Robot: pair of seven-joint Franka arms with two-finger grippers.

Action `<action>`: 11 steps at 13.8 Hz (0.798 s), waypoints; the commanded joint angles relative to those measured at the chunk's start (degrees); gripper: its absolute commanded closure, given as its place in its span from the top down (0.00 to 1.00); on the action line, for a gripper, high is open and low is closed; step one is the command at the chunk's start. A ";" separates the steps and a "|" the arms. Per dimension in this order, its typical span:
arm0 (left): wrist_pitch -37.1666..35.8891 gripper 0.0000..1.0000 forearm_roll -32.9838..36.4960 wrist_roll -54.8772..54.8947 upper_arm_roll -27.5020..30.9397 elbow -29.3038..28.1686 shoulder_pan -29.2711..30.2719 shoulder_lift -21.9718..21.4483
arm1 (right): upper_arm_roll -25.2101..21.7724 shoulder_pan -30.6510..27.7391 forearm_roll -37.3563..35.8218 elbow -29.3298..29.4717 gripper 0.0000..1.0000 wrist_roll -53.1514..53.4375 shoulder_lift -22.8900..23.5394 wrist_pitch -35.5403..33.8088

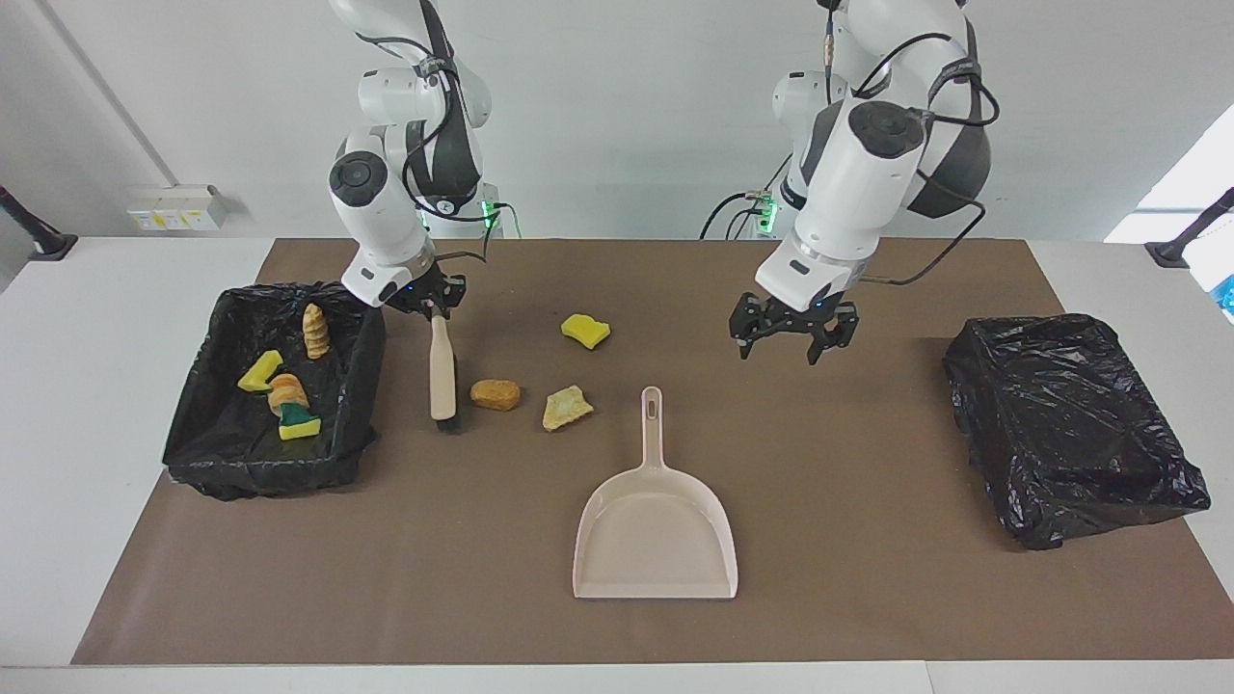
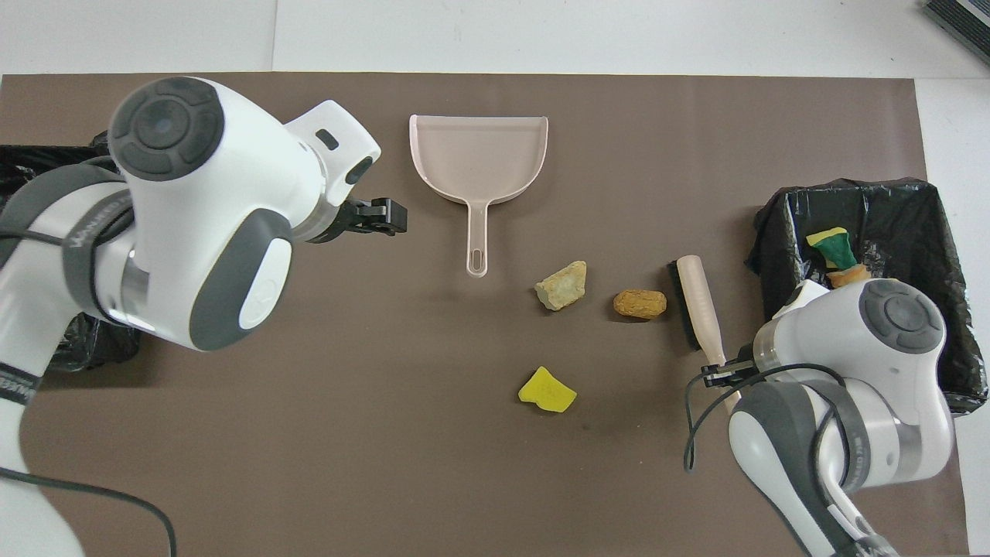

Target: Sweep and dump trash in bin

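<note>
Brown mat: bin [image 1: 202, 453] holds four trash scraps [image 1: 287, 393]; right fingers [image 1: 436, 310] grip brush [image 1: 442, 371], left fingers [image 1: 747, 337] wide.

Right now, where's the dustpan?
The dustpan lies flat mid-table, handle pointing toward the robots, farther from them than the tan scrap, untouched; the left gripper hovers open near its handle.

The table is seen from high across, facing the robots, and steeply from above their own end. The dustpan [image 1: 656, 525] [image 2: 479, 158] is shared by both views.
</note>
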 commanded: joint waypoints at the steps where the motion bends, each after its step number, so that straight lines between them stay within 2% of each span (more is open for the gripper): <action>1: 8.30 1.00 0.85 -5.83 0.53 2.71 -2.43 5.01 | 0.10 2.13 -0.50 -0.53 0.00 -1.19 -0.35 0.70; 4: 12.18 1.00 1.02 -5.84 0.09 2.63 -4.62 7.55 | 0.18 2.58 -0.41 -0.36 0.00 -6.98 -0.35 0.35; 8: 15.01 1.00 1.55 -4.96 0.01 2.63 -6.21 9.76 | 0.18 2.67 -0.41 -0.44 0.00 -7.96 -0.44 0.35; 11: 15.71 1.00 2.51 -5.48 0.01 2.63 -10.07 13.79 | 0.18 2.59 -0.41 -0.53 0.00 -8.14 0.43 0.43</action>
